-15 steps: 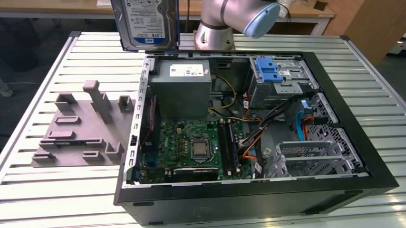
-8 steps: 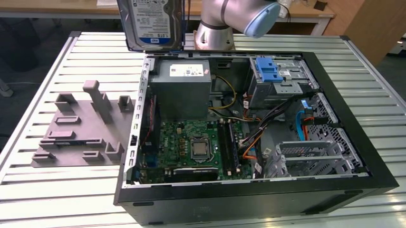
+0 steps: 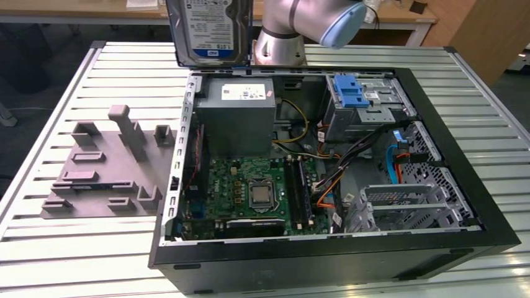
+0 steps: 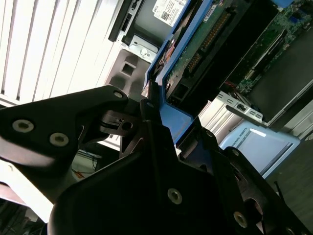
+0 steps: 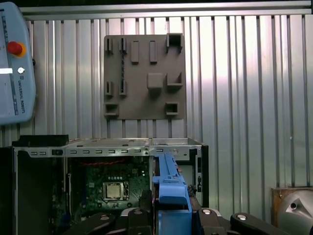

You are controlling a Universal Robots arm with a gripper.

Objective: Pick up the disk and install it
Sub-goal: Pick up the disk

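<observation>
- Disk (image 3: pixel 208 31): it is in the gripper's hold, in the air above the far-left corner of the case (image 3: pixel 331 247). It touches neither the case nor the table (image 3: pixel 58 261).
- Attitude: in the exterior view it stands on edge with its label face toward the camera. Its long axis runs roughly up and down, and its lower edge is just above the case's far rim, over the grey box (image 3: pixel 240 115).
- Jaws: in the second wrist view the gripper (image 4: pixel 164 125) is clamped on the blue frame at one end of the disk. The disk's board side (image 4: pixel 198 49) runs straight out and away from the fingers, so its long axis continues the gripper's own line.
- In the first wrist view the blue frame (image 5: pixel 168 188) sits edge-on in the middle, between the black fingers (image 5: pixel 210 218), with the open case beyond it.
- The relation that matters: the drive cages lie to the right of the disk, across the case.
  - The latch cage (image 3: pixel 358 96) is at the far right.
  - An open cage (image 3: pixel 406 200) is at the near right.
  - Both are well apart from the disk and lower than it.
- The grey holder (image 3: pixel 103 171) on the left of the table has no disk on it.
</observation>
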